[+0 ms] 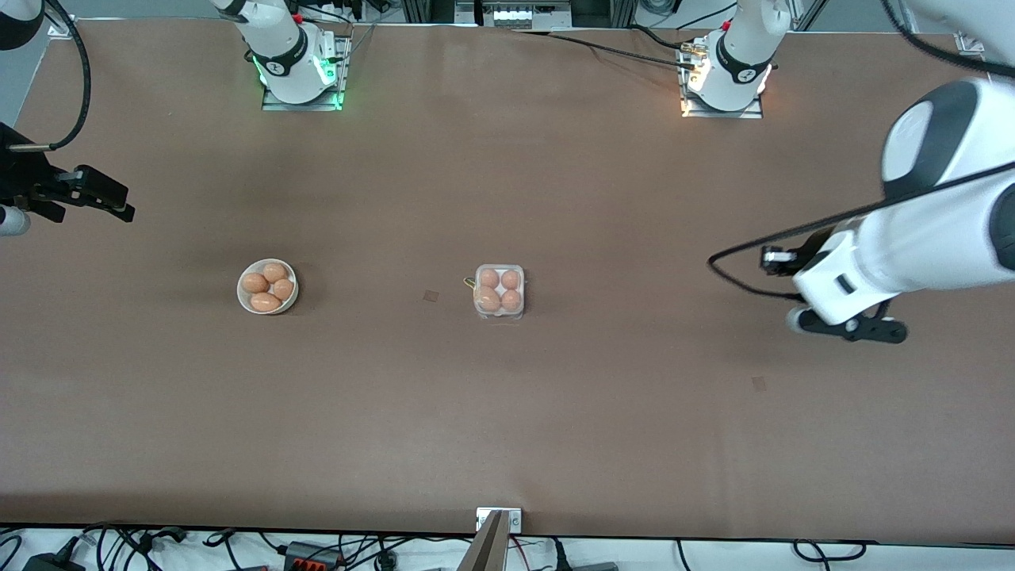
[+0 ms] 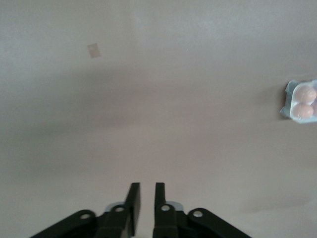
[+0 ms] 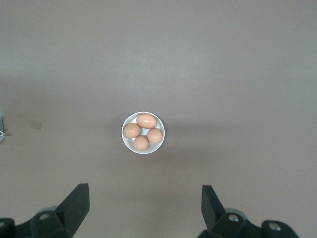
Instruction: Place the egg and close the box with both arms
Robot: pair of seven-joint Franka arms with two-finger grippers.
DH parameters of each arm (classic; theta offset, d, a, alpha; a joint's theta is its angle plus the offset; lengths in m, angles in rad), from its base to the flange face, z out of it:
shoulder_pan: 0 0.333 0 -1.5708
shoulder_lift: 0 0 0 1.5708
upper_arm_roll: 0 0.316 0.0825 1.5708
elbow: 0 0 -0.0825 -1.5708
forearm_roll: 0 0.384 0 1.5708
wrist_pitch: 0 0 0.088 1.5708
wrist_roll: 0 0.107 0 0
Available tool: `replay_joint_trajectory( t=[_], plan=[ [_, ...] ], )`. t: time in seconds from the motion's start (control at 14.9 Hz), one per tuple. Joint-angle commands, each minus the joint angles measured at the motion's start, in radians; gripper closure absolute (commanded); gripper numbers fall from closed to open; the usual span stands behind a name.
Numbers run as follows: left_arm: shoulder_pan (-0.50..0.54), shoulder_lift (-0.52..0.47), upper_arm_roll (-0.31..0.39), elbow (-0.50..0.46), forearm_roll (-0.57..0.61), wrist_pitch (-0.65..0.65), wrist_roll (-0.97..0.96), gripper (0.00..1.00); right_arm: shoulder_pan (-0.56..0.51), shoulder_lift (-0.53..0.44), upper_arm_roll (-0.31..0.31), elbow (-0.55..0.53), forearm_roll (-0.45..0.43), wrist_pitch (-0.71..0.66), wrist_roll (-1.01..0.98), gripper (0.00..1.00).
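Note:
The box [image 1: 499, 291] sits mid-table, a clear square carton with several orange-brown eggs [image 1: 489, 278] in its cells; its lid appears to lie down over them. One edge of the box [image 2: 301, 101] shows in the left wrist view. My left gripper [image 1: 855, 328] hangs over bare table toward the left arm's end, well away from the box. Its jaws [image 2: 146, 184] stand a narrow gap apart with nothing between them. My right gripper [image 1: 119, 205] hovers at the right arm's end of the table, wide open [image 3: 146, 188] and empty.
A round white bowl [image 1: 267, 286] holding several more eggs sits between the box and the right arm's end, also seen as the bowl [image 3: 143, 132] in the right wrist view. Small tape patches [image 1: 430, 296] [image 1: 759, 383] mark the brown table.

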Motion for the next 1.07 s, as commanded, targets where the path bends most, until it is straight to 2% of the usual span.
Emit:
replay_joint_trajectory(
  t=[0.0,0.07,0.54,0.67,0.87,1.0],
  plan=[
    [0.042,-0.036,-0.014,-0.046,0.010,-0.034,0.049,0.16,-0.009,-0.013,0.010,-0.007,-0.011,-0.008,0.003,0.00],
    [0.048,-0.040,-0.015,-0.042,0.012,-0.052,0.072,0.00,-0.009,-0.013,0.009,-0.009,-0.011,-0.005,0.003,0.00],
    [0.050,-0.037,0.018,-0.038,0.036,-0.060,0.005,0.00,-0.009,-0.022,0.009,-0.027,-0.013,-0.008,0.008,0.00],
    [0.047,-0.036,0.017,-0.037,0.088,-0.060,-0.038,0.00,-0.009,-0.029,0.009,-0.039,-0.013,0.001,0.008,0.00],
    [0.057,-0.042,0.014,-0.031,0.095,-0.042,-0.032,0.00,-0.009,-0.041,0.009,-0.059,-0.013,0.013,0.011,0.00],
    [0.057,-0.094,0.014,-0.049,0.102,-0.035,-0.040,0.00,-0.009,-0.073,0.009,-0.104,-0.013,0.039,0.011,0.00]
  ],
)
